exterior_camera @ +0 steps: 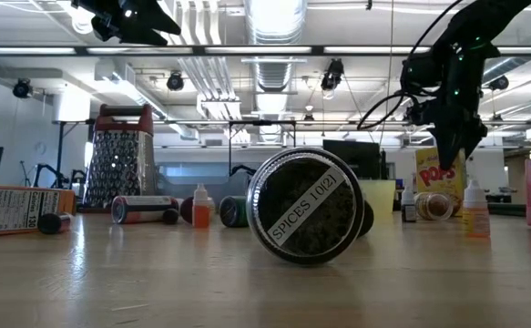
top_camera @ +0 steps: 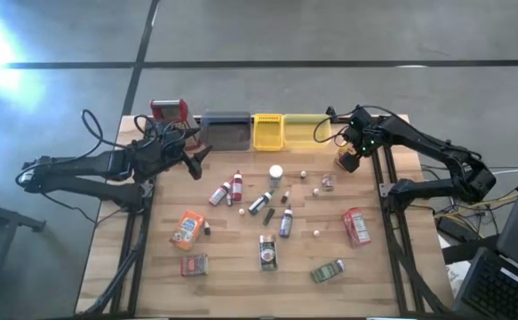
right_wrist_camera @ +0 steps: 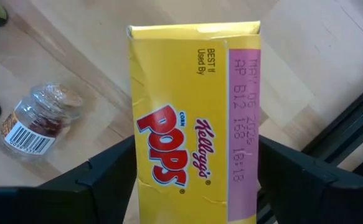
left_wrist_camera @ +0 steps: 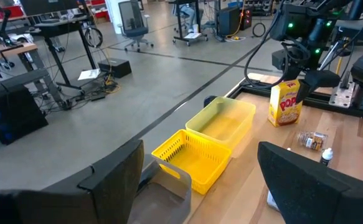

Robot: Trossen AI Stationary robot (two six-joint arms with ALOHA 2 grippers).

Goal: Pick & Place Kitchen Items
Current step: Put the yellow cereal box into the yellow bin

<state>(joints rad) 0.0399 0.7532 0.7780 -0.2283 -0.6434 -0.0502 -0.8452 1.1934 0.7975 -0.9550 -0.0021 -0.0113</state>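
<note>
While the left gripper (top_camera: 198, 160) hangs with its jaws spread and nothing between them, near the grey tray (top_camera: 226, 131) at the table's (top_camera: 241, 276) back edge, the right gripper (top_camera: 351, 151) stands over a small yellow Pops box (right_wrist_camera: 193, 124) near the back right corner, just in front of the pale green tray (top_camera: 310, 130). In the right wrist view the two dark fingers (right_wrist_camera: 100, 180) flank the box on either side, close against its edges, but I cannot tell whether they are pressing on it. From the left wrist view the box (left_wrist_camera: 285, 102) stands upright on the wood with the right gripper (left_wrist_camera: 307, 81) above it. Between the grey and green trays sits the yellow tray (top_camera: 267, 131), and a red-topped grater (top_camera: 170, 111) stands left of the grey one. A small glass jar (right_wrist_camera: 37, 121) lies on its side near the box. Other items are scattered over the middle and front of the table: little bottles (top_camera: 238, 185) with red, white and dark caps, an orange packet (top_camera: 187, 228), a red packet (top_camera: 356, 226), a dark tin (top_camera: 267, 252) and a greenish tin (top_camera: 328, 270). In the low view a round jar labelled SPICES (exterior_camera: 306, 206) lies on its side, nearest the camera.
</note>
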